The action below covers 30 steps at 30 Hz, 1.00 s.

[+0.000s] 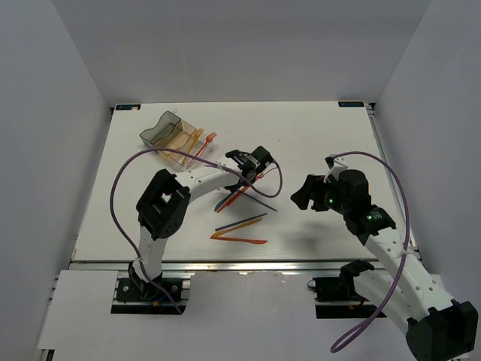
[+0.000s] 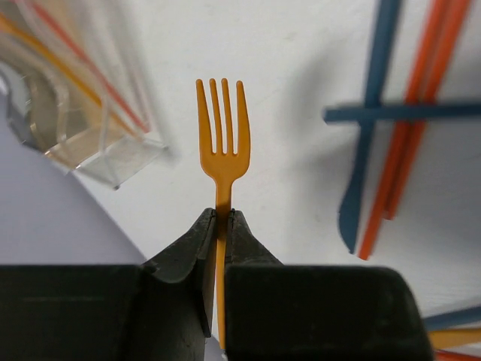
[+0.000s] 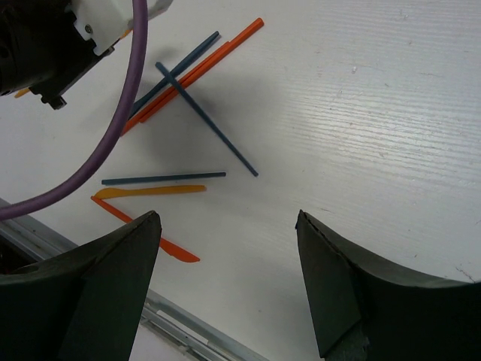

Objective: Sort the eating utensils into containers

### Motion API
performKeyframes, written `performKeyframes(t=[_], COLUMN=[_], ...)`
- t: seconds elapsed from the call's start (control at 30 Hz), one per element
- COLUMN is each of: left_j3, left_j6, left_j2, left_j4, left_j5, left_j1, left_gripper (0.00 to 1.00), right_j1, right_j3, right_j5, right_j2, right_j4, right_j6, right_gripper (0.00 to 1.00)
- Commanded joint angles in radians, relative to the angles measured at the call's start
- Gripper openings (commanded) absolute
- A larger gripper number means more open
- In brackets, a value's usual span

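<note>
Seen from the overhead camera, the left gripper (image 1: 252, 164) is hovering over the middle of the white table (image 1: 323, 128). It sits between the joined row of translucent plastic bins (image 1: 169, 135) at the far left and a crossed pile of slim orange and dark blue utensils (image 1: 239, 198) just nearer. The right gripper (image 1: 304, 194) is waiting off to the right, well apart from both, likely leaving room for the left arm.

In the left wrist view, the left gripper (image 2: 222, 219) is pinching a thin orange plastic fork (image 2: 223, 143) by its handle, jaws nearly together and tines pointing ahead. Gripping it there is probably meant to let the head enter a bin first. The bins (image 2: 90, 143) are sitting ahead to the left with orange pieces showing through their walls, so the fork is not yet over them.

In the right wrist view, the right gripper (image 3: 225, 233) is standing wide and holding nothing. It is looking down on the crossed pile (image 3: 176, 86) and three more loose utensils (image 3: 161, 178) near the table's front edge.
</note>
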Motion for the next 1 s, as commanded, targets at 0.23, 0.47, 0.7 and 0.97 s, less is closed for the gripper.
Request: performKeyframes(t=[0.23,0.47,0.7,0.97], left_j3=[0.037,-0.021,0.019,0.111], left_j6=[-0.022,0.12,0.285,0.213], left_j2=[-0.17,-0.319,-0.302,-0.189], left_j4=[0.037,0.282,0.506,0.557], left_j5=[-0.283,0.103,0.396,0.722], left_j1=[0.009,0.176,0.363,0.541], left_gripper=[0.01,0.0,0.0,0.0], right_j1=[-0.003,-0.003,-0.003,-0.003], right_j3=[0.043,0.051,0.052,0.031], right_j5=[-0.022,-0.029,-0.052,-0.046], right_j2=[-0.006,-0.009,-0.006,-0.013], right_j4=[0.02,0.015,0.02,0.021], right_j6=[-0.012,-0.015,-0.018,-0.03], right_gripper=[0.78,0.78,0.78,0.78])
